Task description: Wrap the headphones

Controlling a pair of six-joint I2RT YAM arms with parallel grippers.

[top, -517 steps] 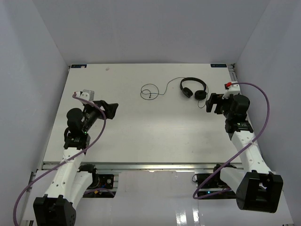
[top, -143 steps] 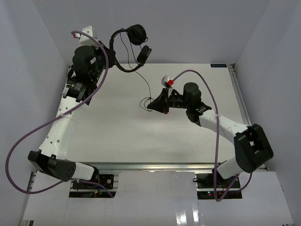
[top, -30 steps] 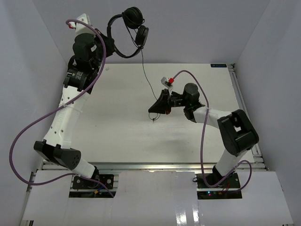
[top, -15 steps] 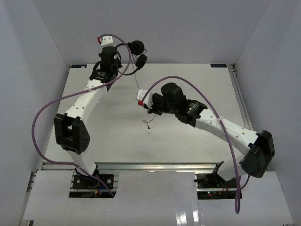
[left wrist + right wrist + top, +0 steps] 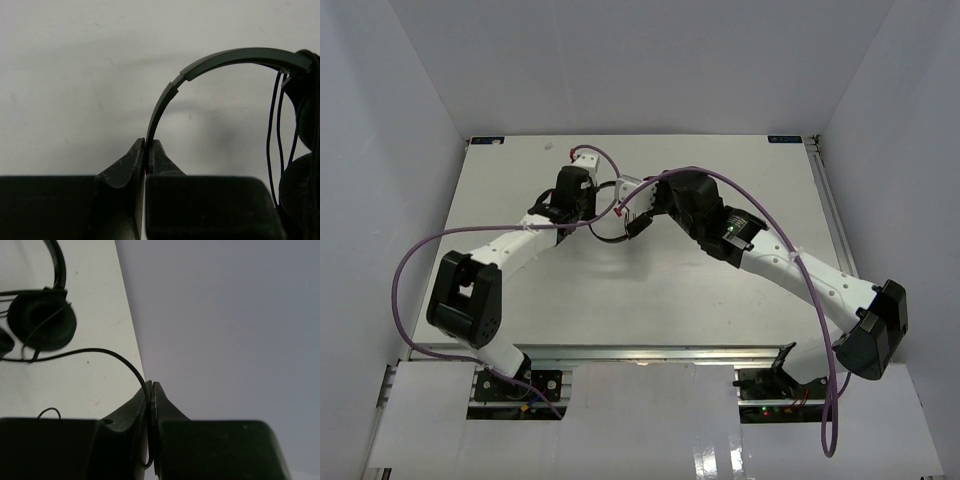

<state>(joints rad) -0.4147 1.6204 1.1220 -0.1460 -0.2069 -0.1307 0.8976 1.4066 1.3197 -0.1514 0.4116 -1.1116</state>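
The black headphones hang low over the middle of the table between my two grippers. My left gripper is shut on the thin headband; in the left wrist view the band arches right to the two earcups, with cord strands hanging beside them. My right gripper is just right of the headphones and is shut on the thin cord. In the right wrist view the cord curves from the closed jaws toward an earcup hanging above the table.
The white table is boxed in by grey walls on the left, back and right. Purple arm cables loop over both arms. In the right wrist view the grey wall fills the right side.
The left arm has swung down and the right gripper has risen a little. The left gripper brought the headphones from high at the back to the table's middle; the right gripper stays shut on the cord, now close beside them.
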